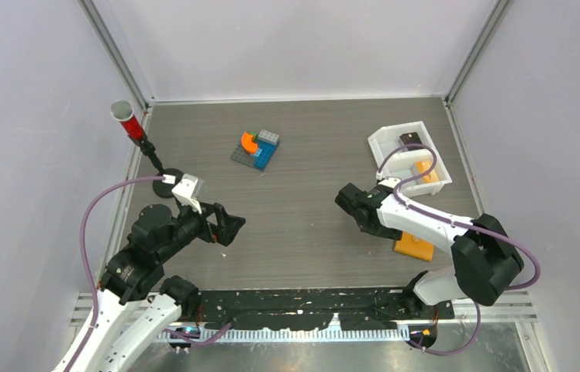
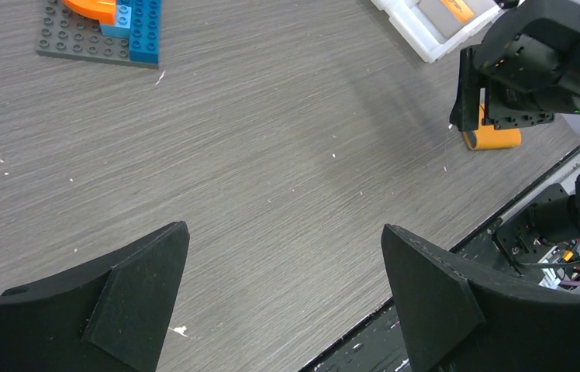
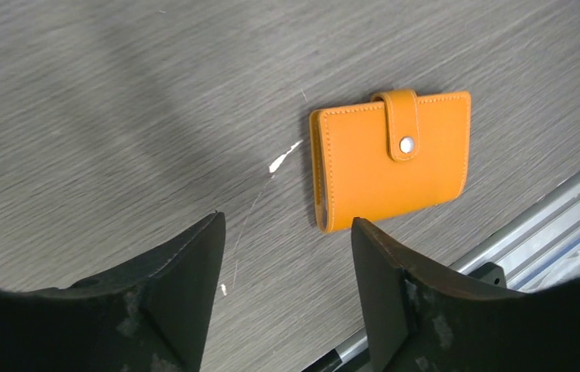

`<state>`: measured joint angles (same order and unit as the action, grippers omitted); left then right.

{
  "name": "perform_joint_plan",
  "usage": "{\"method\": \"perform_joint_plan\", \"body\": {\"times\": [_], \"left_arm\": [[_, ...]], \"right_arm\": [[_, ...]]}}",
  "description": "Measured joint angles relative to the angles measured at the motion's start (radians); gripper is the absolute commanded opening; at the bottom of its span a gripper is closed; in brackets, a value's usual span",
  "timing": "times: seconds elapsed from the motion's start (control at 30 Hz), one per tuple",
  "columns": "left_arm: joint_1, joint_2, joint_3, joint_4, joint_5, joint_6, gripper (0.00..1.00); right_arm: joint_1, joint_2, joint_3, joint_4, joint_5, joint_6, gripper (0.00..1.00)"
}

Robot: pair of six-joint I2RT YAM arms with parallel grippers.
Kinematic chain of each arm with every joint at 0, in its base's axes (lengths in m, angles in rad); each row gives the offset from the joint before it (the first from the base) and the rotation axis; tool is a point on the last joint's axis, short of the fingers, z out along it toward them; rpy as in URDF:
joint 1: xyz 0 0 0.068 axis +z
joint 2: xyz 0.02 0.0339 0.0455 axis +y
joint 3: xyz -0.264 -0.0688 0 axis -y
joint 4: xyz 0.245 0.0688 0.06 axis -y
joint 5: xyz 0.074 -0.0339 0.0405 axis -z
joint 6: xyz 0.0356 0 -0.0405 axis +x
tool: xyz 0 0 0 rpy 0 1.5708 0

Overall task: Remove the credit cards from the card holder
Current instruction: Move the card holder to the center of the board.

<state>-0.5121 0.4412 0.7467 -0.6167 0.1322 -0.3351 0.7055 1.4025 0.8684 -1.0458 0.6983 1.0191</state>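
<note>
- Card holder [image 3: 391, 159]: an orange bifold, folded shut, with its strap pulled over one edge and fastened on the front by a metal snap [image 3: 406, 144]. What it holds is hidden.
- It lies flat on the grey wood-grain tabletop [image 3: 116, 116], close to the near edge and right of the middle. In the right wrist view, the metal rail of that edge runs just past it.
- From above, the right arm's white link [image 1: 419, 221] covers part of it, but much of it still shows.
- The right fingers [image 3: 170, 294] stand apart, with only bare tabletop between them. One tip is just beside a corner of the card holder; I cannot tell whether they touch.
- The left fingers [image 2: 139, 287] are spread wide and hold nothing. They are over bare tabletop towards the near-left corner, well apart from the card holder.
- A white two-compartment tray [image 1: 380, 139] sits at the right edge, towards the far-right corner. A small dark item lies in its far compartment and an orange one in its near compartment, both too small to identify.
- A toy-brick build [image 1: 256, 149], a grey plate with blue bricks and a curved orange piece, sits towards the far edge, slightly left of the middle.
- A red cylinder [image 1: 126, 118] with a grey top stands tilted on a black stand at the left edge, near the far-left corner.
</note>
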Motion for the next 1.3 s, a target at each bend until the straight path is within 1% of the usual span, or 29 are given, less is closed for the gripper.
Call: {"method": "perform_joint_plan", "body": {"times": [0.17,0.4,0.63,0.8,1.0,1.13,1.17,1.23,1.3], "left_arm": [[0.0,-0.008,-0.001,0.003,0.008,-0.001,0.99],[0.0,-0.011,-0.002,0.007,0.012,-0.001,0.99],[0.0,-0.011,-0.002,0.007,0.012,-0.001,0.99],[0.0,-0.011,-0.002,0.008,0.011,-0.001,0.99],[0.0,-0.011,-0.002,0.01,0.011,-0.001,0.99],[0.0,-0.014,-0.002,0.014,0.011,-0.001,0.99],[0.0,-0.015,-0.003,0.014,0.01,-0.001,0.99],[0.0,-0.019,-0.004,0.014,0.01,-0.001,0.99],[0.0,-0.023,-0.006,0.014,0.008,-0.001,0.99]], "right_arm": [[-0.063,0.002,-0.074,0.053,-0.016,0.02,0.57],[-0.1,0.014,-0.127,0.1,-0.02,0.048,0.5],[-0.13,0.049,-0.131,0.108,-0.019,0.063,0.46],[-0.156,0.055,-0.132,0.108,-0.02,0.063,0.36],[-0.18,0.055,-0.143,0.113,-0.021,0.061,0.27],[-0.185,0.055,-0.147,0.118,-0.019,0.056,0.14],[-0.185,0.053,-0.148,0.12,-0.018,0.054,0.08],[-0.186,0.045,-0.152,0.125,-0.015,0.049,0.05],[-0.186,0.032,-0.162,0.135,-0.014,0.043,0.05]]}}
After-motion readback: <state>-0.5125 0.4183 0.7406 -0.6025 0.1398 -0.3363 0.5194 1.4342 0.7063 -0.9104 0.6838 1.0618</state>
